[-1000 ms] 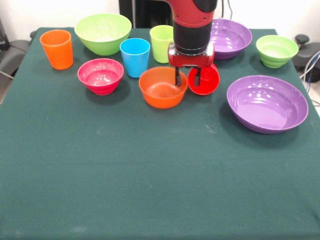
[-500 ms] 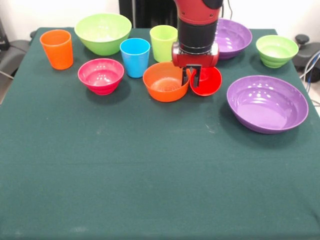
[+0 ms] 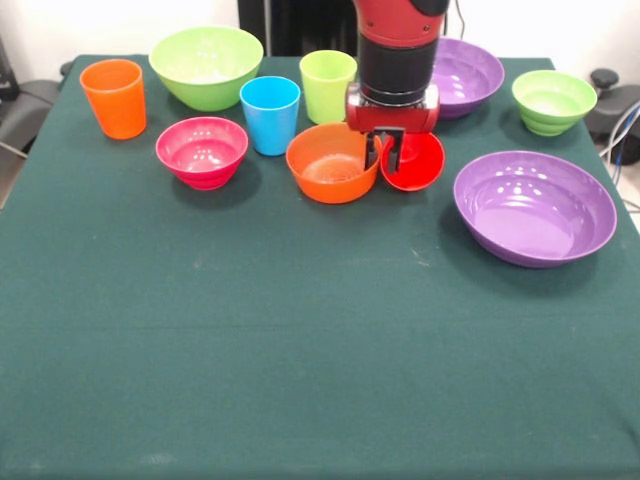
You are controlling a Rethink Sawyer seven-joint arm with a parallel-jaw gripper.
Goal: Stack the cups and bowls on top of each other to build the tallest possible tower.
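On table (image 3: 300, 380): maybe four cups (image 3: 270, 115), six bowls (image 3: 205, 66).

Orange bowl (image 3: 333, 163) sits upright mid-table, its rim touching a tipped red cup (image 3: 418, 165) beside it.

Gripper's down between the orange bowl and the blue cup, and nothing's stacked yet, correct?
Not quite. In the front view the gripper is down between the orange bowl and the red cup, which lies tipped toward the camera. The blue cup stands apart, on the orange bowl's other side. Nothing is stacked yet.
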